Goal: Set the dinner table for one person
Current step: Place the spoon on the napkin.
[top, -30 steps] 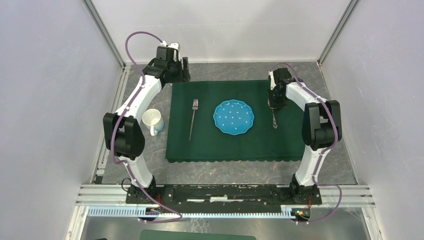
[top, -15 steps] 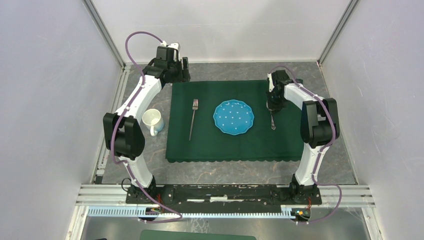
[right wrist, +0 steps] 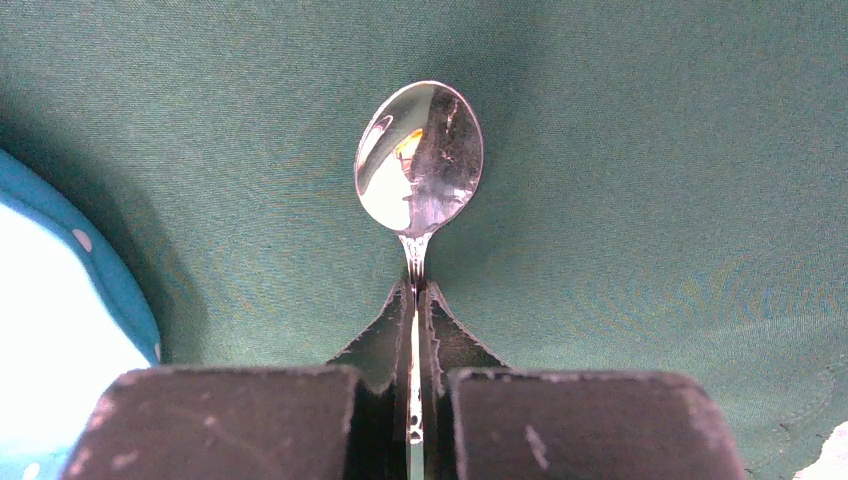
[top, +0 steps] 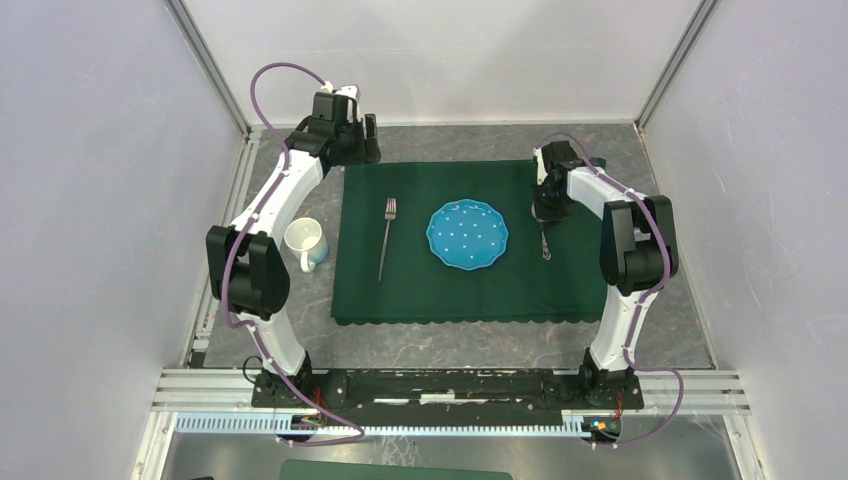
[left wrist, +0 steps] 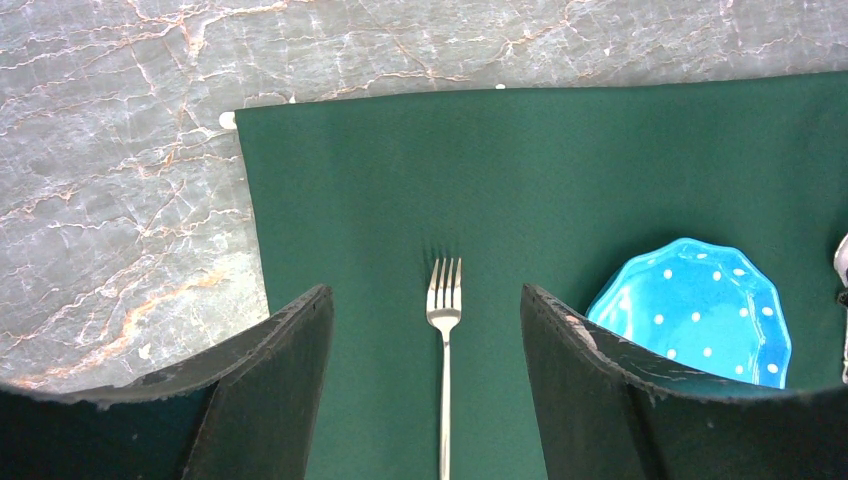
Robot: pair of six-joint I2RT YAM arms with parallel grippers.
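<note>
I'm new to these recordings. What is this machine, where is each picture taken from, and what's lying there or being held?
Two robot arms are bolted at the near edge of the dinner table, each ending in a two-finger pincer. The wide picture looks down from above and behind them; the other two come from cameras on the wrists. On a green cloth lie a fork and a blue plate; a mug stands on the table to its left. The right pincer is shut on the handle of a spoon, right of the plate. The left pincer is open and empty, near the cloth's far left corner.
</note>
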